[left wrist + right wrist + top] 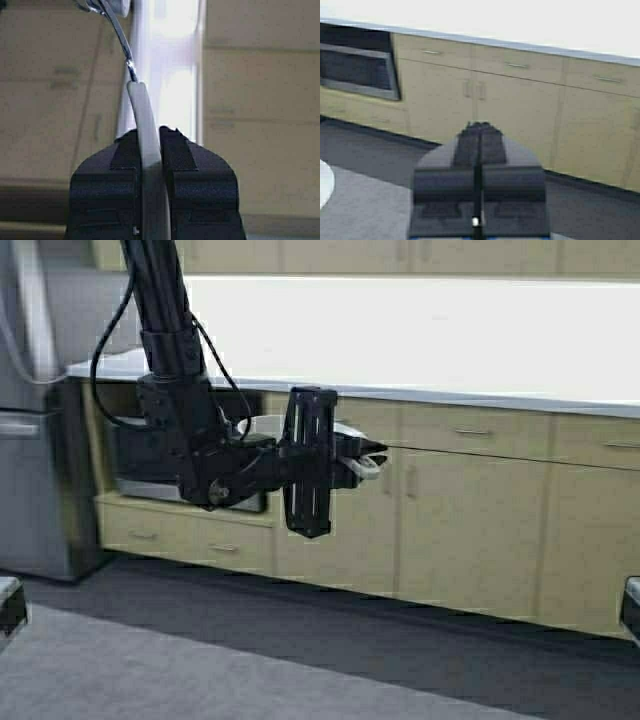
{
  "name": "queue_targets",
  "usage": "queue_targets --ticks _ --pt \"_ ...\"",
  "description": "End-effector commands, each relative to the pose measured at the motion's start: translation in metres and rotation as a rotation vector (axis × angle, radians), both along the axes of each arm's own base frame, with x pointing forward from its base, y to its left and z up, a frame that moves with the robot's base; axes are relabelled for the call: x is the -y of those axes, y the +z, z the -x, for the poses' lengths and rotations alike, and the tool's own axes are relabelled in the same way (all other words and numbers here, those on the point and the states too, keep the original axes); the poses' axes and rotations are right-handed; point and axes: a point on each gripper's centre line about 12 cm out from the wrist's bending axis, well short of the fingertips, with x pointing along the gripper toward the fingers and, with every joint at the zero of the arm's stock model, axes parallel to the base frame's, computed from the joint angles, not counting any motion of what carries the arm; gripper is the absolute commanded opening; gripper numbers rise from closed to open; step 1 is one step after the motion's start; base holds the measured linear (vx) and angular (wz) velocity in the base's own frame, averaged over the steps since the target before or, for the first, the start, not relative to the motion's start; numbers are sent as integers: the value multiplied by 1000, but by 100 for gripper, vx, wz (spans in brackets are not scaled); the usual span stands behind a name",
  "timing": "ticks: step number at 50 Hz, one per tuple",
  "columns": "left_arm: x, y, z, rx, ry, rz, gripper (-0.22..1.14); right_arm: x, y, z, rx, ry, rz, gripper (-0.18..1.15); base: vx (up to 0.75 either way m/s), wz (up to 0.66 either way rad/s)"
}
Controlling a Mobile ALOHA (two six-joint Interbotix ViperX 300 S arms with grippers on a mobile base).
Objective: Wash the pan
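Observation:
My left gripper is held out in the air in front of the lower cabinets and is shut on the pan's pale handle. In the left wrist view the handle runs up between the two black fingers to a thin metal neck, and only the pan's edge shows at the border. In the high view parts of the white pan show behind the gripper body. Its inside is hidden. My right gripper is shut and empty, held low facing the cabinets.
A white countertop runs over tan cabinets. A built-in oven sits under it at the left, beside a steel fridge. Dark floor and a grey mat lie in front.

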Motion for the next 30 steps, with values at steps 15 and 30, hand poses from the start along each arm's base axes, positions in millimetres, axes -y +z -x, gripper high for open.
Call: queue_targets --ticks 15,30 --pt "-2 32 -13 82 20 50 2 0 6 -2 17 2 1 7 6 65" --pt "0 29 -14 85 20 45 2 0 8 -1 28 2 1 7 7 63"
